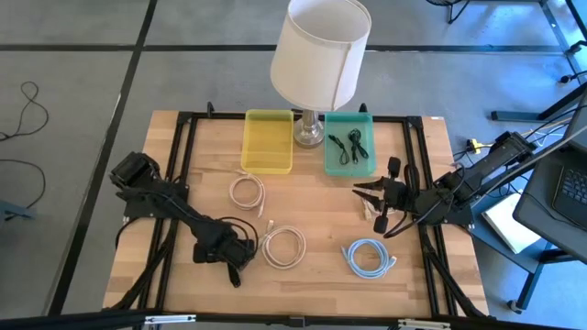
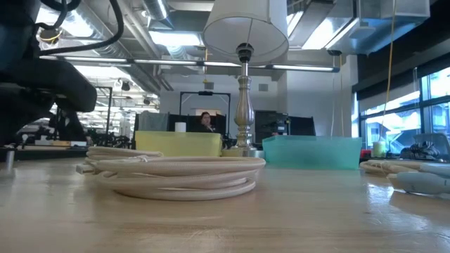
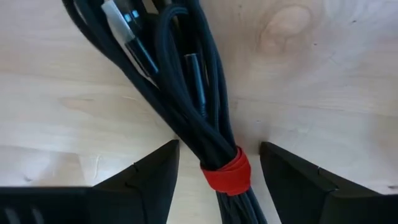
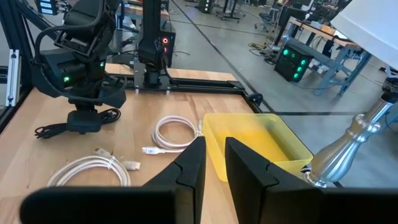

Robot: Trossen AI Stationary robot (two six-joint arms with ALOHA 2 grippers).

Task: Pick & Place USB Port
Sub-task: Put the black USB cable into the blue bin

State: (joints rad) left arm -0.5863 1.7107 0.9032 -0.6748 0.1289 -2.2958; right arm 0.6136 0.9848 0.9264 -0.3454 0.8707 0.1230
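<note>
Left gripper (image 3: 214,168) down at the table with fingers (image 3: 146,180) spread either side of the black cable bundle (image 3: 186,99), red strap (image 3: 227,174) just between them, nothing clamped yet. Right gripper (image 4: 214,165) raised off to the side, fingers nearly together and empty, facing the yellow bin (image 4: 255,140). Risk of pinching only some strands, so loose loops sag, snag or slip free on lifting.

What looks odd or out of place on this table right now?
A table lamp stands at the table's far edge between the yellow bin and teal bin, an odd fixture for a cable-sorting setup. Otherwise nothing is spilled or damaged; the left end effector straddles a black cable bundle.
</note>
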